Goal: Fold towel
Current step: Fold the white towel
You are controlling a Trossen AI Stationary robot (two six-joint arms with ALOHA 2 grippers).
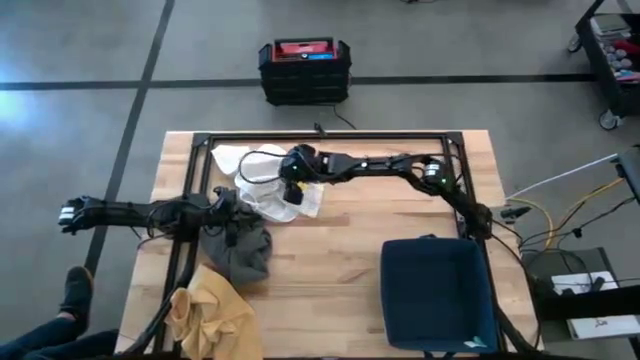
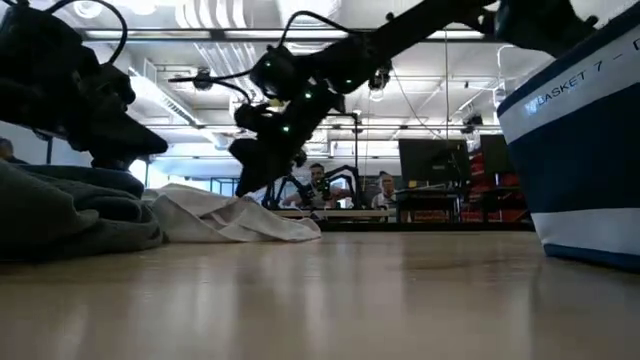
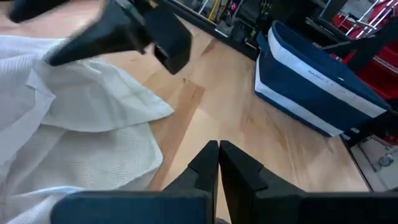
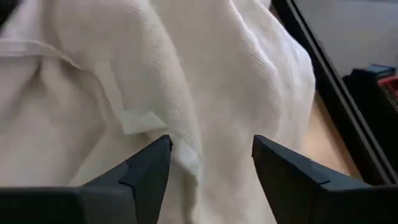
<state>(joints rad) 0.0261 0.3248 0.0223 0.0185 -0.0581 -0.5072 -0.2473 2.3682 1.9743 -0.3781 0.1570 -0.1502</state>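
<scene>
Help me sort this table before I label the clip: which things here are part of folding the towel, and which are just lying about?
Part of the job:
white towel
right gripper, open over the towel
left gripper, shut, beside it

Lying about:
grey cloth
yellow cloth
blue basket
black and red case on the floor

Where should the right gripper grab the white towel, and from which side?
Judging from the wrist view, the raised fold ridge of the white towel, from above. That ridge stands up between the open fingers of the right gripper, so closing there should pinch cloth. The towel lies crumpled, with no flat edge or corner clearly exposed.
</scene>
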